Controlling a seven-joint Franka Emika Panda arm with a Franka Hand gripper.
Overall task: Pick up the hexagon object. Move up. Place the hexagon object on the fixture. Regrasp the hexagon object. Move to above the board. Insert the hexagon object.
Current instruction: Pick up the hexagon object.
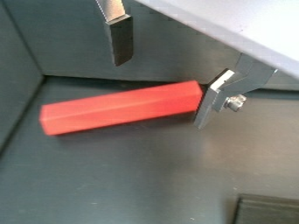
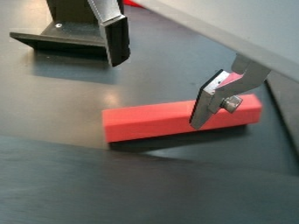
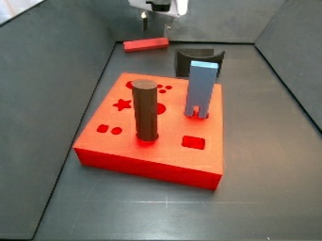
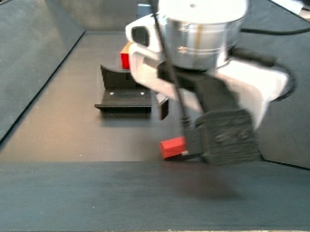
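The hexagon object (image 1: pixel 117 107) is a slim red-orange bar lying flat on the dark floor; it also shows in the other wrist view (image 2: pixel 163 123) and in both side views (image 3: pixel 146 44) (image 4: pixel 173 147). My gripper (image 1: pixel 167 74) (image 2: pixel 163 74) hangs open just above it, one finger (image 1: pixel 119 39) off to the bar's side and the other finger (image 2: pixel 211 103) over one end of the bar. Nothing is between the fingers. The fixture (image 2: pixel 70 39) (image 3: pixel 199 58) stands close by on the floor. The red board (image 3: pixel 120 151) lies nearer the front in a side view.
A dark brown cylinder (image 3: pixel 146 111) and a light blue block (image 3: pixel 202 94) stand upright in the board. Grey walls (image 3: pixel 75 56) enclose the floor, and the bar lies near the back wall. The arm's white body (image 4: pixel 200 36) hides much of the floor in a side view.
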